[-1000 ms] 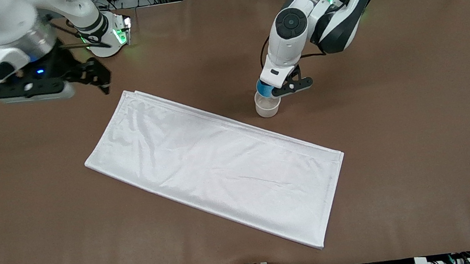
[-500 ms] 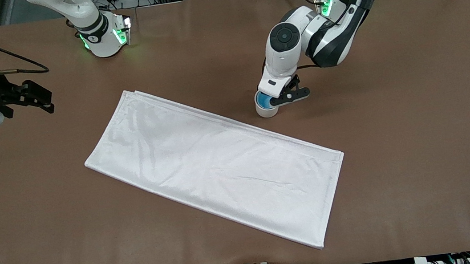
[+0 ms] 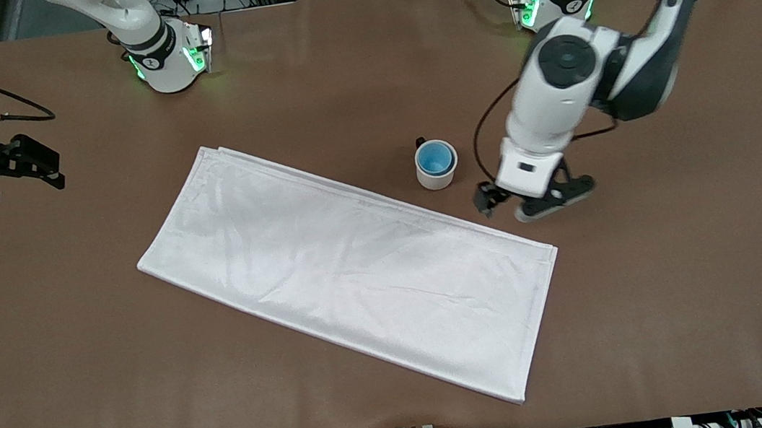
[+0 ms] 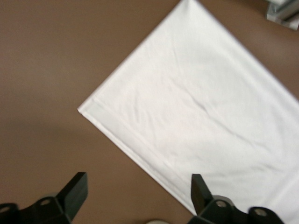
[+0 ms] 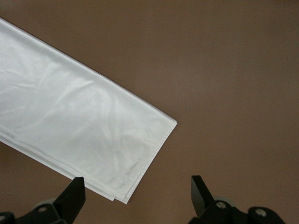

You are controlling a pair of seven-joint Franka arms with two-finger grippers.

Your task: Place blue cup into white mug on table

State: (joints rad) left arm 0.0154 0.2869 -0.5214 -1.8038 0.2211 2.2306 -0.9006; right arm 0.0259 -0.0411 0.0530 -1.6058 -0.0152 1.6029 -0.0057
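Observation:
The blue cup [image 3: 435, 157] sits inside the white mug [image 3: 435, 177], which stands upright on the brown table [image 3: 682, 242] close to the cloth's edge. The mug's black handle [image 3: 420, 142] points toward the robots' bases. My left gripper [image 3: 523, 202] is open and empty, over the table beside the mug toward the left arm's end; in the left wrist view [image 4: 138, 196] its fingers stand wide apart. My right gripper [image 3: 30, 170] is open and empty over the table's right-arm end, well away from the mug; the right wrist view [image 5: 136, 196] shows its spread fingers.
A white rectangular cloth [image 3: 351, 268] lies flat and slanted across the middle of the table. It also shows in the left wrist view [image 4: 210, 102] and in the right wrist view [image 5: 70, 116]. The arm bases stand along the table's robot edge.
My left gripper has let go of the blue cup into the mug and moved off toward the left arm's end. My right gripper has swung out to the table's right-arm end.

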